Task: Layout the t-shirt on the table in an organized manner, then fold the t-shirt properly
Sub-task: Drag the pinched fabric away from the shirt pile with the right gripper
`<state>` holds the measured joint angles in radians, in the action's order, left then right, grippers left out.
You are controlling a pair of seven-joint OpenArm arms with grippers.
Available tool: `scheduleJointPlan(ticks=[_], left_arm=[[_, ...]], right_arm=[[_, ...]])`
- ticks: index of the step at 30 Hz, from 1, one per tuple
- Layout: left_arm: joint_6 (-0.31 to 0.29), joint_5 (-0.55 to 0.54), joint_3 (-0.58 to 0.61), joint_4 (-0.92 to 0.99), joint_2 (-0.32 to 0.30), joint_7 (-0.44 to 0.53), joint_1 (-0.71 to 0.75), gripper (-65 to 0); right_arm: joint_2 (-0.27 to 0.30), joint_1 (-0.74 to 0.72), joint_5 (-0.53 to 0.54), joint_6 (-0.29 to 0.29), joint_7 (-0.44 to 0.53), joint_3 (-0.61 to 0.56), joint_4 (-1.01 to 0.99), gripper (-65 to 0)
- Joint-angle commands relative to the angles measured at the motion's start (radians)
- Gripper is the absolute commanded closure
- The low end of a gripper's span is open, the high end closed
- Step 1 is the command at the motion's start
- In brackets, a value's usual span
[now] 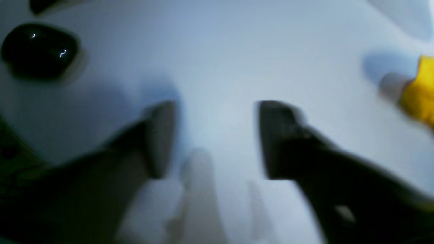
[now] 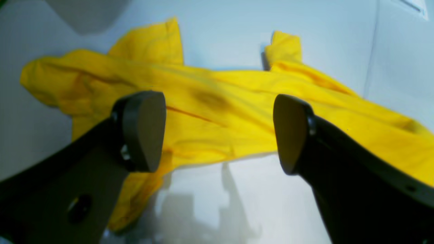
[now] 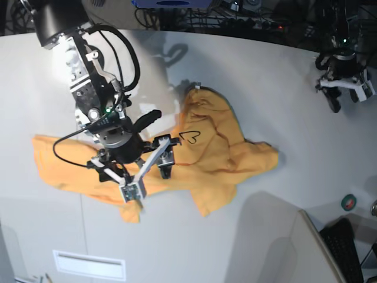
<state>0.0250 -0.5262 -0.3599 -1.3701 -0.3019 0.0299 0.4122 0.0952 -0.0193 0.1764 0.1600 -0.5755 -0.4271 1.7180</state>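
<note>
Base view shows me the table (image 3: 247,71), big, smooth and pale grey-white, with a thin dark line running across it low at about 7 o'clock. Past its far edge, up at 12 o'clock, I see dark wires and a blue thing. At 5 o'clock there is a black keyboard (image 3: 347,244) and a small round roll (image 3: 349,202) near it. I see no boxes or bins. The t-shirt (image 3: 218,147) lies crumpled on the table near the middle, stretched from 9 o'clock to 3 o'clock, with a black heart showing on top. My right gripper (image 3: 152,172) hangs just over the shirt's near edge with its jaws spread wide and nothing in them; its own camera shows the cloth lying loose between the two pads (image 2: 144,130). My left gripper (image 3: 341,88) is far off at 2 o'clock, over bare table, well apart from the shirt. Its camera is blurry, but the jaws stand apart and hold nothing.
</note>
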Motion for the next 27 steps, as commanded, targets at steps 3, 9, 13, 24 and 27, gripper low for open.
scheduleJointPlan(ticks=[3, 9, 13, 24, 27], left_arm=[[-0.02, -0.004, 0.074, -0.002, -0.023, -0.124, -0.152, -45.4], [-0.02, 0.001, 0.216, 0.067, -0.02, -0.365, -0.45, -45.4], [-0.02, -0.004, 0.336, 0.196, -0.02, -0.396, -0.569, -45.4], [-0.021, -0.007, 0.48, 0.289, -0.018, -0.397, -0.597, 0.0], [-0.021, -0.007, 0.482, 0.261, -0.018, -0.397, -0.56, 0.0]], right_arm=[[-0.03, -0.018, -0.002, -0.003, 0.025, -0.045, -0.036, -44.7], [-0.027, -0.005, -0.002, -0.003, 0.025, -0.069, -0.074, -44.6], [-0.005, 0.017, -0.002, -0.003, 0.027, -0.071, -0.068, -44.6], [0.002, 0.032, -0.002, -0.003, 0.025, -0.066, -0.071, -44.6], [0.002, 0.034, -0.002, -0.003, 0.025, -0.068, -0.075, -44.6]])
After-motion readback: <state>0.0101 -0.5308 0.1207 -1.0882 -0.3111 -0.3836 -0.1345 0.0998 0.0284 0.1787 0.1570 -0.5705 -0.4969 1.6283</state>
